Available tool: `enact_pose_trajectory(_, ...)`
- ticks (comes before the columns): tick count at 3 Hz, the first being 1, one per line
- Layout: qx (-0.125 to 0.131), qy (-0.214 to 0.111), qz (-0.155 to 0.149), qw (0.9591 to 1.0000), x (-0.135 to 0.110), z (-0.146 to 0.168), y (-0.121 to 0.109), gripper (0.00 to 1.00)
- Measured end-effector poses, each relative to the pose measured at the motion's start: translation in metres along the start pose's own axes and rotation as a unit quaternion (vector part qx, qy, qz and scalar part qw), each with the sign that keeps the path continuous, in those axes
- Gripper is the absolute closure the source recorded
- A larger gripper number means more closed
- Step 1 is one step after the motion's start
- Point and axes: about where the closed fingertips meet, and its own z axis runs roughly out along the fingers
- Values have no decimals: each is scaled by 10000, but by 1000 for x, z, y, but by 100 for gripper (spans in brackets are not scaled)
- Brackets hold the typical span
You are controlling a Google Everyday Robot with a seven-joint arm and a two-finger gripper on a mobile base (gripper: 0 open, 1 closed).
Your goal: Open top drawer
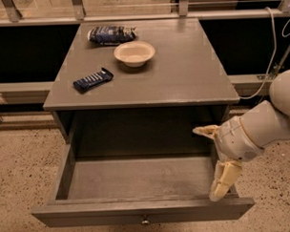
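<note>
The top drawer [91,218] of the grey cabinet stands pulled far out toward the camera, and its inside is bare. Its small round metal knob [146,221] sits in the centre of the front panel at the bottom of the view. My gripper [214,156] is at the drawer's right side, over its right wall. It is open: one cream fingertip [205,131] points left into the drawer space, and the other finger [223,180] hangs down toward the front right corner. It holds nothing. No other drawers show.
On the cabinet top [191,73] lie a cream bowl [134,53], a dark chip bag [108,34] and a dark blue snack bar [92,80]. A white cable [271,51] hangs at the right. Speckled floor [23,179] surrounds the cabinet.
</note>
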Motion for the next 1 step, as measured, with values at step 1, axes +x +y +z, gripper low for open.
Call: enact_pose_trajectory(1,0,0,0,10000,0,0,0,0)
